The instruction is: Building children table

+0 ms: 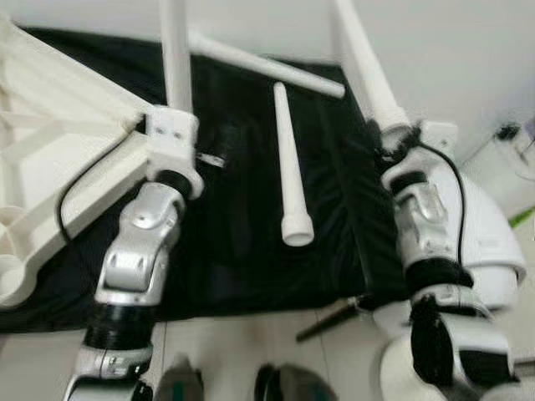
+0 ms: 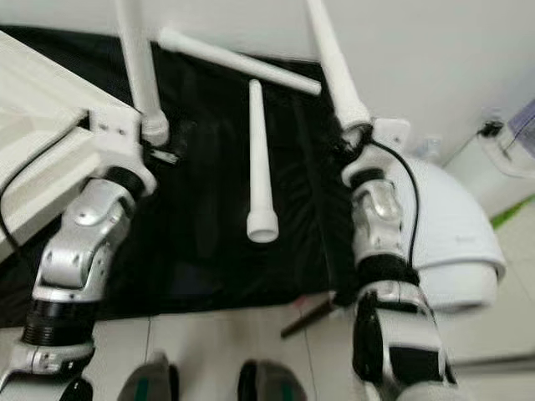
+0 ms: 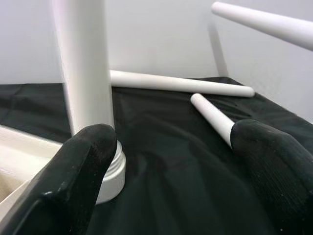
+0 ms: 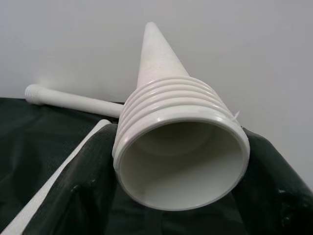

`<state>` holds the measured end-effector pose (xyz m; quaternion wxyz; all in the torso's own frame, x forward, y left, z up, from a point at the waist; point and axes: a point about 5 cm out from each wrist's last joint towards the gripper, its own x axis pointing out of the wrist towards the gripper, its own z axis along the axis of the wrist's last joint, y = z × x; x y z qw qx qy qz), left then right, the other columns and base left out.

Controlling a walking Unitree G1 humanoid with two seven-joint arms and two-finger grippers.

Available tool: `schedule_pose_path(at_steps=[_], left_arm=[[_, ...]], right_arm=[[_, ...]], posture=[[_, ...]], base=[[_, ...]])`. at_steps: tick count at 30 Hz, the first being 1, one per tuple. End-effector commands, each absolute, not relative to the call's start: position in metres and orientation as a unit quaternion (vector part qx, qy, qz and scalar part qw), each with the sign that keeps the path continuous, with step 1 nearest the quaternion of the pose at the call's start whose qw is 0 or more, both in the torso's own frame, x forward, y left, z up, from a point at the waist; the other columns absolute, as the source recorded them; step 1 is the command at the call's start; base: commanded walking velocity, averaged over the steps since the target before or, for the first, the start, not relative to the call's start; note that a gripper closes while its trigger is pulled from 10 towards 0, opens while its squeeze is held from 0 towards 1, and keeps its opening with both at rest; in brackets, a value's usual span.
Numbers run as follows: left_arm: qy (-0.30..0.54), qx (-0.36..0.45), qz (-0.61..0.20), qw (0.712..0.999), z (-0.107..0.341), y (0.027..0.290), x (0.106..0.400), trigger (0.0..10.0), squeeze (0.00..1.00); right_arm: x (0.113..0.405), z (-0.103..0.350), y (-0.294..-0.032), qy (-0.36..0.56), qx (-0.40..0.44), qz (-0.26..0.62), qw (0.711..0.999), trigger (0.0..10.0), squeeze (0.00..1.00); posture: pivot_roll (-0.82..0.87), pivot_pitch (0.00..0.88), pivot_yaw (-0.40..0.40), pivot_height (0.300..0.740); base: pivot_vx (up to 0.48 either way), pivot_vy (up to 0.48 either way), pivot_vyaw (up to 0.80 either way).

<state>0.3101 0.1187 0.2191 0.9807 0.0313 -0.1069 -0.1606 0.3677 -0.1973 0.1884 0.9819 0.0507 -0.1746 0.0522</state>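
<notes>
Four white legs, right gripper [image 4: 178, 205] clamped around one leg [image 1: 365, 67] by its threaded end, left gripper [image 3: 171, 166] wide open beside an upright leg [image 1: 175, 54] on the tabletop [image 1: 50, 159], two loose legs [image 1: 290, 167] on black cloth [image 1: 251, 251], farther one [image 1: 263, 64] by the wall.

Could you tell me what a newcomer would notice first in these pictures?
Probably the white table legs: the right end effector holds one leg by its threaded end, while the left end effector is open beside another leg standing by the tabletop. Two loose legs lie on the black cloth.
</notes>
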Motion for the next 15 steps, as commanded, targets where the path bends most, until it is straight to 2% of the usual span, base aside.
schedule_pose_path(at_steps=[1,3,15], left_arm=[[-0.102,0.027,-0.178,0.978,0.2176,0.1104,0.3096,10.0,0.0],[-0.102,0.027,-0.178,0.978,0.2177,0.1102,0.3098,10.0,0.0],[-0.093,0.046,-0.201,0.974,0.2162,0.1016,0.3074,10.0,0.0]], right_arm=[[0.3656,0.1907,-0.2082,-0.181,0.048,0.036,0.982,10.0,0.0],[0.3656,0.1909,-0.2084,-0.181,0.048,0.036,0.982,10.0,0.0],[0.3655,0.1916,-0.2078,-0.179,0.05,0.035,0.982,10.0,0.0]], posture=[[0.05,0.12,-0.118,0.74],[0.05,0.12,-0.117,0.74],[0.05,0.124,-0.115,0.74]], base=[[0.251,0.0,0.0],[0.251,0.0,0.0],[0.0,0.0,0.0]])
